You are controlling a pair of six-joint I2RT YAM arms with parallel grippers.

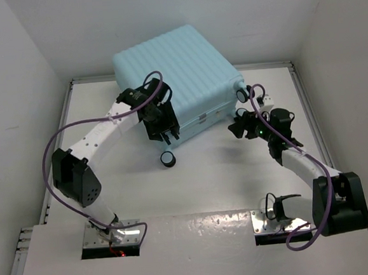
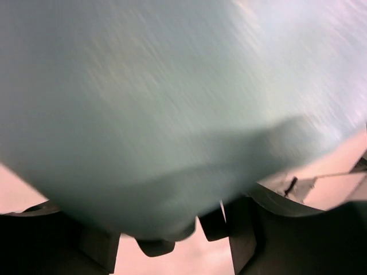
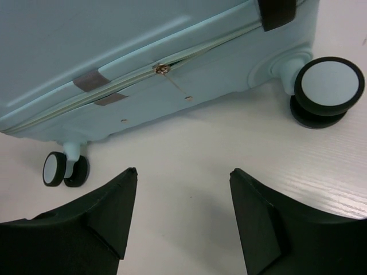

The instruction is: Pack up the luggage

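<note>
The luggage (image 1: 179,74) is a large pale aqua-blue ribbed suitcase lying flat and closed at the back of the table. My left gripper (image 1: 166,136) sits at its front left edge. In the left wrist view the blurred shell (image 2: 172,114) fills the frame and hangs between the wide-apart fingers (image 2: 269,240). My right gripper (image 1: 236,124) is open and empty over bare table (image 3: 182,172), just in front of the suitcase's zipped side (image 3: 114,46).
Black spinner wheels stick out at the front left (image 1: 167,159) and right corner (image 1: 241,95); both also show in the right wrist view (image 3: 328,86) (image 3: 57,169). A zipper pull (image 3: 162,69) sits on the seam. White walls enclose the table.
</note>
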